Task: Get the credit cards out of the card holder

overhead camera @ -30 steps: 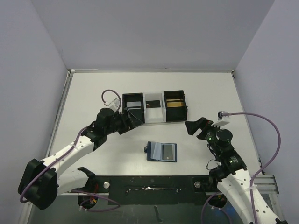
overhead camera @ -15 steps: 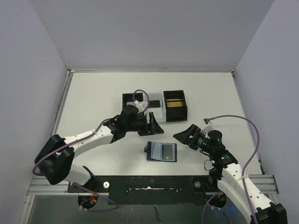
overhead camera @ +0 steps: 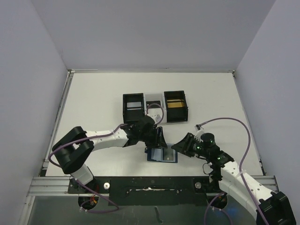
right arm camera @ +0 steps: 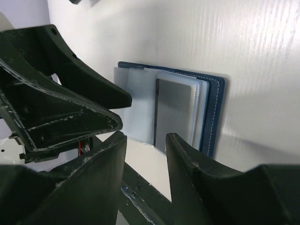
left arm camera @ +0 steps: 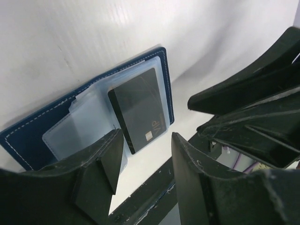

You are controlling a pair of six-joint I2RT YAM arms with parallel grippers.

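Observation:
The card holder (overhead camera: 154, 159) lies open on the white table near the front edge, navy outside with clear sleeves inside (left arm camera: 70, 133). A dark credit card (left arm camera: 140, 108) marked VIP sits in its right half (right arm camera: 173, 112). My left gripper (overhead camera: 158, 142) hovers over the holder's upper left part, open, with nothing between its fingers (left arm camera: 105, 161). My right gripper (overhead camera: 176, 149) is at the holder's right edge (right arm camera: 216, 117), also open and empty. The two grippers face each other closely across the holder. In the left wrist view the right gripper (left arm camera: 248, 108) fills the right side.
Behind the holder stand two black boxes (overhead camera: 132, 107) (overhead camera: 175, 112) joined by a clear section (overhead camera: 152, 99); a gold card (overhead camera: 175, 103) lies in the right one. A black rail (overhead camera: 150, 183) runs along the table's front edge just below the holder.
Both arms have swung in from the sides to the card holder: the left from the left black box, the right from the far right. Both sets of jaws have narrowed.

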